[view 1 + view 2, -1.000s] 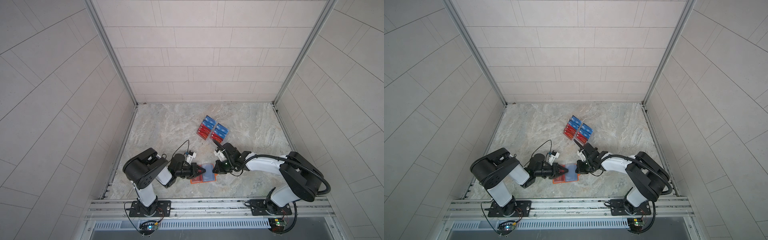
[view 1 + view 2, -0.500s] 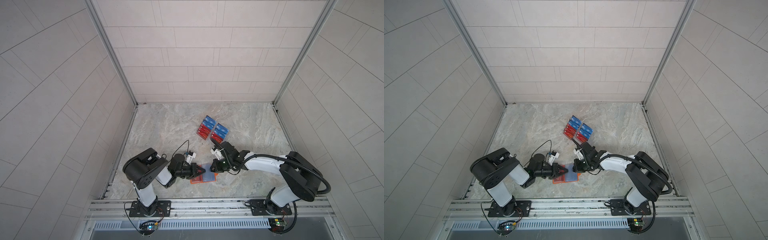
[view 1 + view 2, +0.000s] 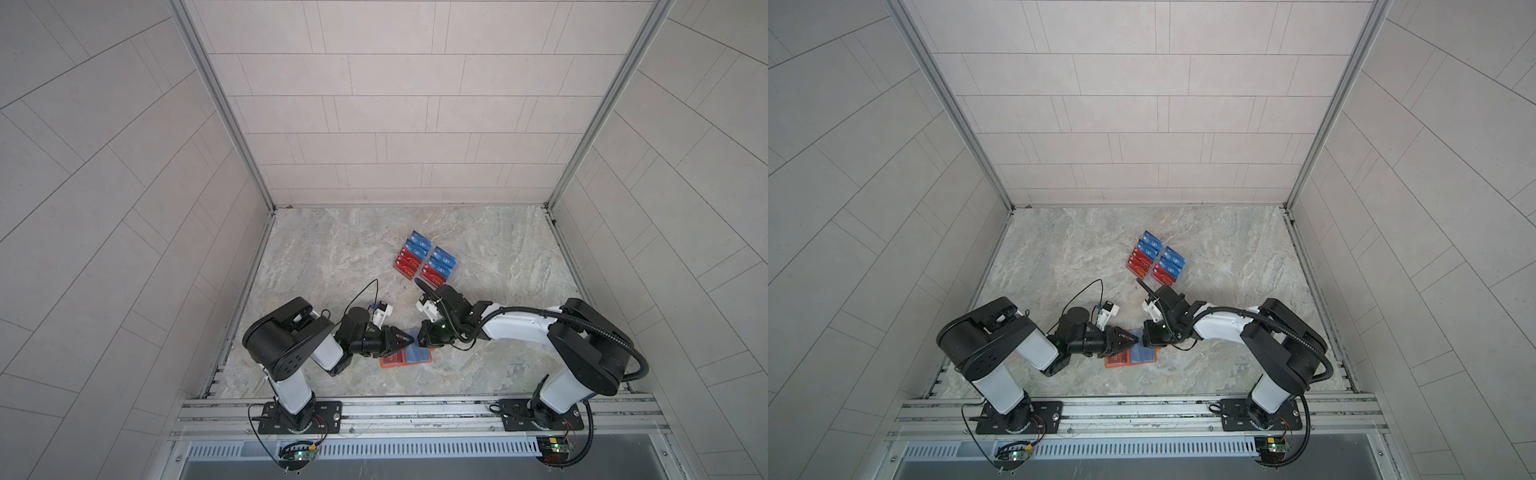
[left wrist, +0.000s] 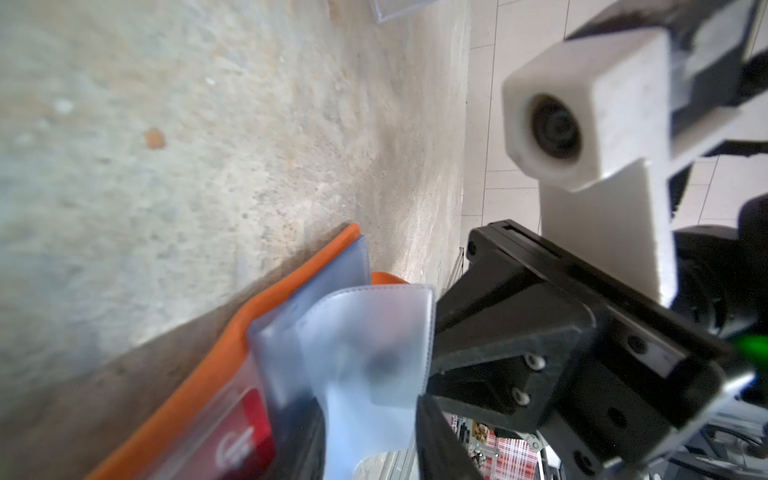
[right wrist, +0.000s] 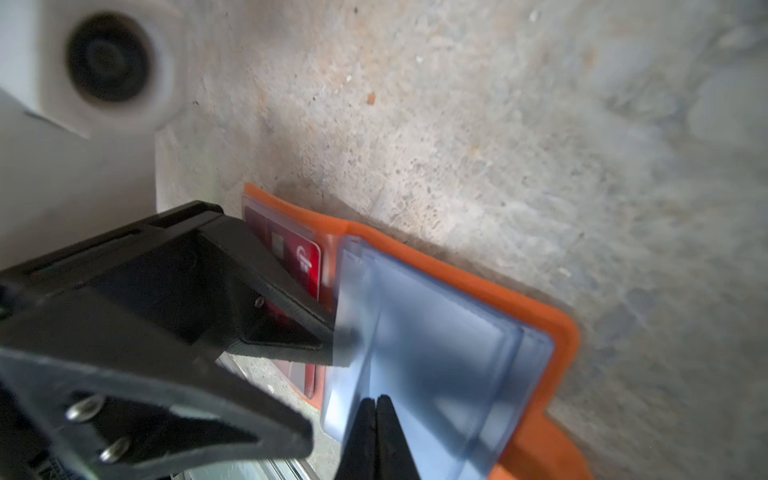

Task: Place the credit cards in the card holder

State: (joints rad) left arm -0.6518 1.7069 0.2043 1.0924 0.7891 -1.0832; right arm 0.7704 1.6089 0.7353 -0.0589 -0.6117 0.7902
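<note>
The orange card holder point(image 3: 392, 365) point(image 3: 1116, 365) lies open near the front of the table, its clear sleeves point(image 5: 436, 353) point(image 4: 365, 332) fanned upward. A red credit card point(image 5: 305, 257) point(image 4: 245, 432) sits in its left-hand pocket. My left gripper point(image 3: 405, 343) point(image 3: 1128, 341) point(image 4: 365, 449) is open, with a raised sleeve between its fingers. My right gripper point(image 3: 420, 338) point(image 3: 1144, 338) point(image 5: 376, 411) is shut, its tips against the sleeves from the opposite side; I cannot tell whether it pinches one. More red and blue credit cards point(image 3: 424, 259) point(image 3: 1156, 259) stand further back.
The red and blue cards sit in a clear tiered acrylic stand point(image 4: 399, 8) behind the two grippers. The grippers nearly touch tip to tip over the holder. The marble table point(image 3: 332, 257) is walled on three sides, and a metal rail point(image 3: 415, 409) runs along its front.
My left gripper has opened from shut. My right gripper has stayed shut and shifted slightly left over the holder.
</note>
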